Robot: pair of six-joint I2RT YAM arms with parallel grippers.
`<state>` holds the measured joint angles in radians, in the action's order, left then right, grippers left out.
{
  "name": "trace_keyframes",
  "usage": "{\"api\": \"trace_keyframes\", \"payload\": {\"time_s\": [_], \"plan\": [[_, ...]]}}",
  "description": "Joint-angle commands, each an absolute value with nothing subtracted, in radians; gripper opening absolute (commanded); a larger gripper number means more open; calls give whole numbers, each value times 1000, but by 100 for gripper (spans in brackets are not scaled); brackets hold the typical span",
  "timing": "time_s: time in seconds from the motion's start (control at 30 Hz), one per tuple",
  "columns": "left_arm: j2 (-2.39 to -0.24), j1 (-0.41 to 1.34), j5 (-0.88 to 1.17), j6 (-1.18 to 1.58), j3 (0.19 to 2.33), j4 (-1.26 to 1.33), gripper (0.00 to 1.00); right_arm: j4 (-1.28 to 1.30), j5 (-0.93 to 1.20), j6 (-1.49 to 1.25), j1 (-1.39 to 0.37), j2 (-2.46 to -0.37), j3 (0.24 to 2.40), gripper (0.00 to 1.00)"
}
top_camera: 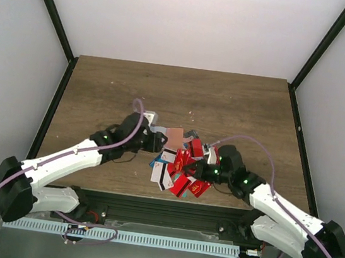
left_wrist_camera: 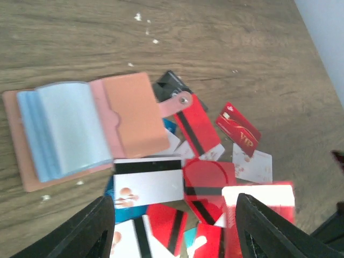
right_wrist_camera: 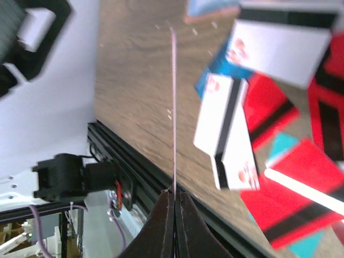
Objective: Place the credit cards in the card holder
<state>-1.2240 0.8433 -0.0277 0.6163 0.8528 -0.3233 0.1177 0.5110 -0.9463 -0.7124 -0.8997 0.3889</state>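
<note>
The salmon-brown leather-like card holder (left_wrist_camera: 129, 115) lies open on the wooden table (left_wrist_camera: 242, 43), clear sleeves up, touching the far edge of the heap of red, white and blue plastic credit cards (left_wrist_camera: 201, 185). The left gripper (left_wrist_camera: 174, 204) hovers above them, fingers spread wide. The right gripper (right_wrist_camera: 173, 201) pinches a thin card (right_wrist_camera: 173, 107), seen edge-on.

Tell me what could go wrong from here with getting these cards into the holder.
1. The right gripper pinches a card by one end only, so it could twist or slip when pushed into a sleeve.
2. The card holder lies open and unpinned, with the left gripper open near it, so it may slide.
</note>
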Motion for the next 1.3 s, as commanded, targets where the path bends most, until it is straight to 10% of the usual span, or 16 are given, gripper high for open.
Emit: {"api": "trace_keyframes", "payload": {"time_s": [0.0,0.5,0.7,0.8,0.97,1.27], "plan": [[-1166,669,219,531,774,-246,63,-39,667,-777,-614,-1001,498,1],[-1161,540,758,507,690,107,54,-398,1052,-706,-519,-1220,652,1],[-1180,540,814,556,683,194,5,-441,1078,-720,-519,-1215,644,1],[-1161,540,822,583,682,215,4,-410,1064,-709,-520,-1229,658,2],[-1119,537,450,473,811,-165,4,-76,795,-531,-530,-1338,802,38],[-1052,521,-85,384,913,-634,4,190,352,-460,-724,-1684,1125,51]]}}
